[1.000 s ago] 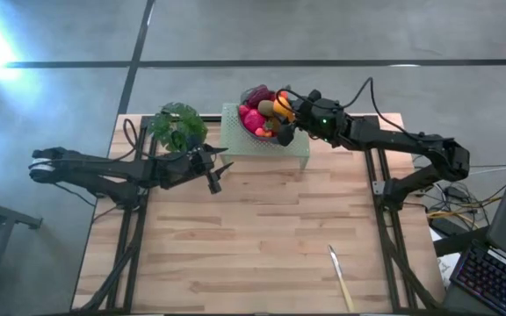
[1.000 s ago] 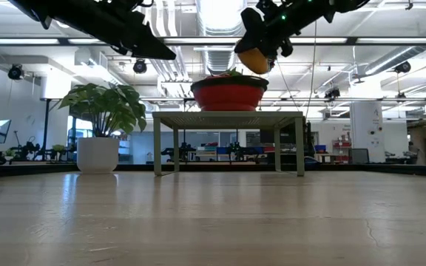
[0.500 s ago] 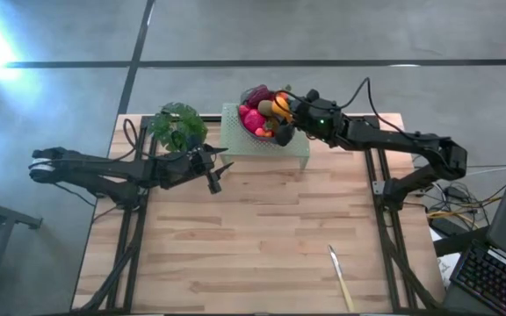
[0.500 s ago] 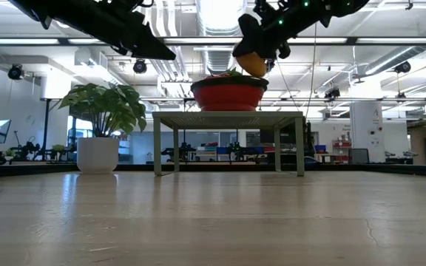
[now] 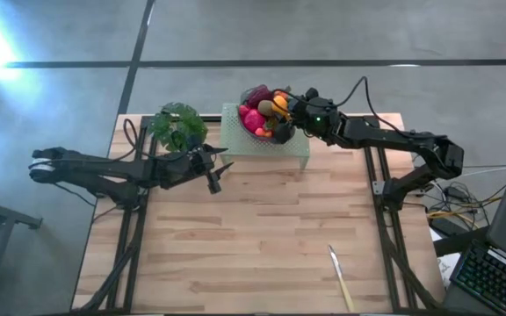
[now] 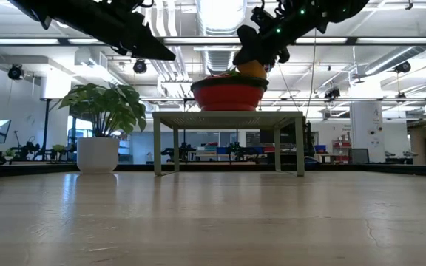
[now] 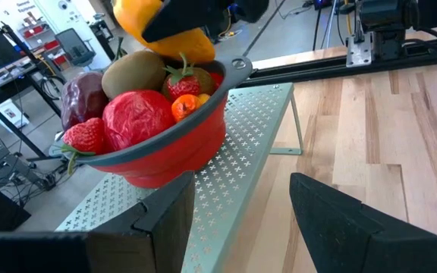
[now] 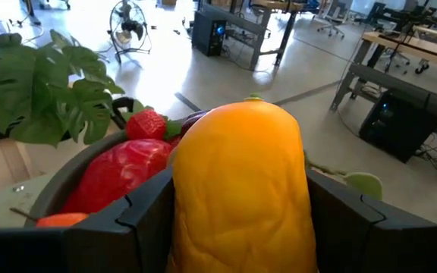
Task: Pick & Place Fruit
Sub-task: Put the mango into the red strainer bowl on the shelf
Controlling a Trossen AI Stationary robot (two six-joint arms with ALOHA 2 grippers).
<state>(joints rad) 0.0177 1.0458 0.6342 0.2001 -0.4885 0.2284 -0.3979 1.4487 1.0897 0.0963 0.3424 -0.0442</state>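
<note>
With its fingers clamped on the orange-yellow oval fruit point(image 8: 241, 189), the right end effector point(image 5: 290, 109) hung just above the red collapsible bowl point(image 7: 174, 144) heaped with fruit, so the placing step looked in hand, needing a short lowering, then release.

High view looks straight down on the whole table point(image 5: 262, 254), low view level across it from the tabletop, both wrist views close on the red bowl point(image 7: 177, 144), which all four share.
</note>
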